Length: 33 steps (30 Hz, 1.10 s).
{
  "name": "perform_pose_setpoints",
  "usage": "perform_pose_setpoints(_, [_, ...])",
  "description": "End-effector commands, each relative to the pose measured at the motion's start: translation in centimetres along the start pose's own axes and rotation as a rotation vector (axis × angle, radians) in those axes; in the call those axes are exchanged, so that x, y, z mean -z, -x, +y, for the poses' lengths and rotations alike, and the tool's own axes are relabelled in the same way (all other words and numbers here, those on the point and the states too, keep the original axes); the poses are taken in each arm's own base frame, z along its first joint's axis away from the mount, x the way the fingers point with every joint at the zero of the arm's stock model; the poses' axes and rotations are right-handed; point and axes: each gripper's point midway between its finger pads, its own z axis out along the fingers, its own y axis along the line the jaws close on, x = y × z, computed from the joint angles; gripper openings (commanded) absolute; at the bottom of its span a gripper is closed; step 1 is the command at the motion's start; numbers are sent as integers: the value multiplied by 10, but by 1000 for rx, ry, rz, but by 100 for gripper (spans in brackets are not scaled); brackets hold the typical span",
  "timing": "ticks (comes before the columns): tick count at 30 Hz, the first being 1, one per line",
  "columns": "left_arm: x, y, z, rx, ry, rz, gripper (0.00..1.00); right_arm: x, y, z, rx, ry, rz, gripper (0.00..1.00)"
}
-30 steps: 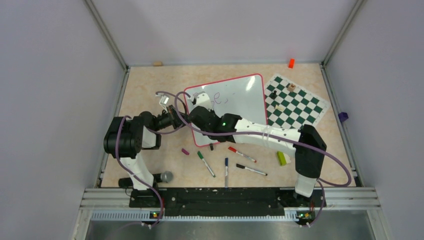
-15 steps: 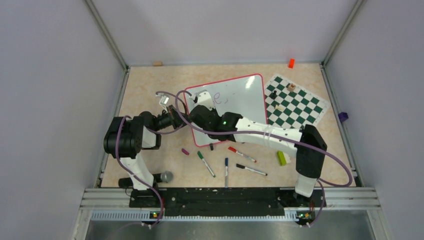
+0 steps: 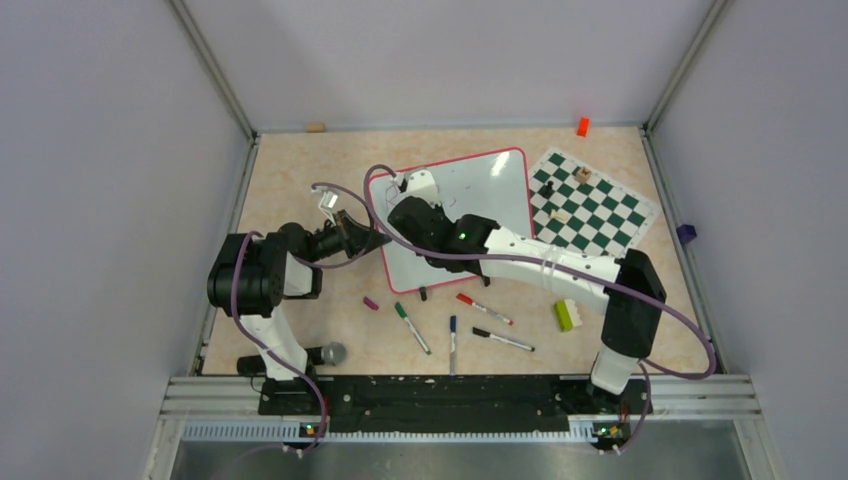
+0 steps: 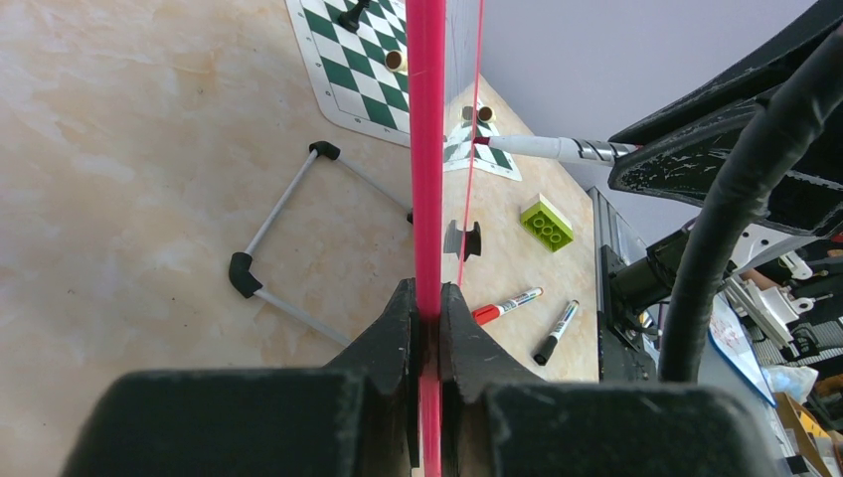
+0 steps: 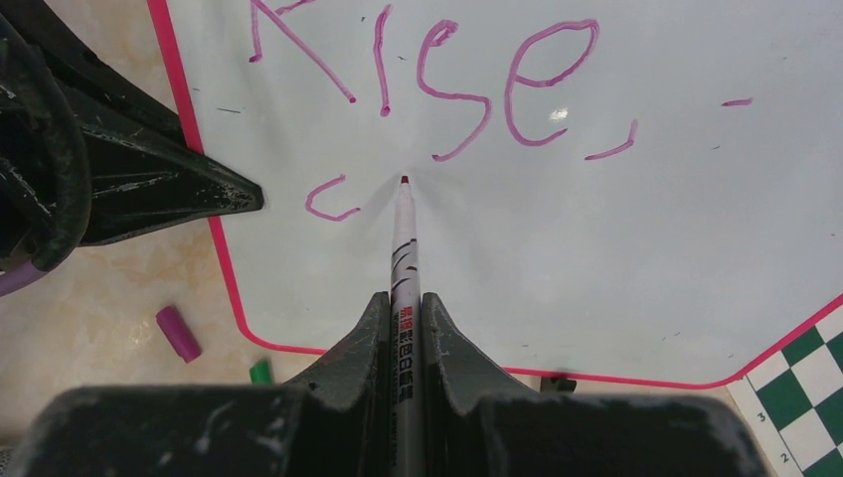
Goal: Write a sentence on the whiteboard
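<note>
The whiteboard (image 3: pixel 485 190) lies in the middle of the table, its red-pink rim edge-on in the left wrist view (image 4: pixel 427 119). My left gripper (image 3: pixel 374 241) is shut on the rim at the board's left edge (image 4: pixel 427 298). My right gripper (image 3: pixel 408 200) is over the board's upper left, shut on a white marker (image 5: pixel 403 248). The marker's purple tip touches or nearly touches the board (image 5: pixel 616 268) just below the writing. The sentence (image 5: pixel 447 79) reads "Rise," in purple, with a lone "c" (image 5: pixel 328 199) starting the second line.
A green-and-white chess mat (image 3: pixel 600 210) with a few pieces lies right of the board. Red (image 3: pixel 485 308), green (image 3: pixel 412 328), blue (image 3: pixel 452 343) and black (image 3: pixel 503 340) markers, a purple cap (image 3: pixel 370 302) and a green brick (image 3: pixel 564 315) lie near the front.
My right arm has moved away from me and a little right over the board, now covering the writing in the top view. The left gripper has stayed on the rim.
</note>
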Motion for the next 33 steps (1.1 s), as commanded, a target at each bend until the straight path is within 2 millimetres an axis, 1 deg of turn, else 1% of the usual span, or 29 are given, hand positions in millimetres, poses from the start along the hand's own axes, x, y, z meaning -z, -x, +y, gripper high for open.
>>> perform_pose_setpoints(1, [0,9,-5,-124,-38,-12,0,3,16,-3,-21,6,-35,0])
perform_pose_setpoints(5, [0,9,-6,-125,-39,-13,0,-2,13,-2,-19,-2,-27,0])
perform_pose_setpoints(11, [0,8,-6,-124,-40,-11,0,-6,9,7,2,38,-12,0])
perform_pose_setpoints(15, [0,8,-6,-123,-40,-11,0,-5,-2,11,19,74,19,0])
perform_pose_setpoints(18, [0,9,-6,-123,-40,-11,0,-4,-12,7,29,76,37,0])
perform_pose_setpoints(22, [0,9,-6,-125,-39,-13,0,-1,-20,-3,38,42,50,0])
perform_pose_setpoints(24, [0,9,-6,-126,-37,-14,0,-1,-19,-12,42,3,47,0])
perform_pose_setpoints(27, [0,9,-5,-124,-36,-14,0,-2,-14,-19,37,-34,35,0])
perform_pose_setpoints(31, [1,9,-5,-127,-35,-15,0,-4,-1,-23,16,-70,4,0])
perform_pose_setpoints(33, [1,9,-6,-127,-35,-16,0,-6,5,-21,12,-70,-5,0])
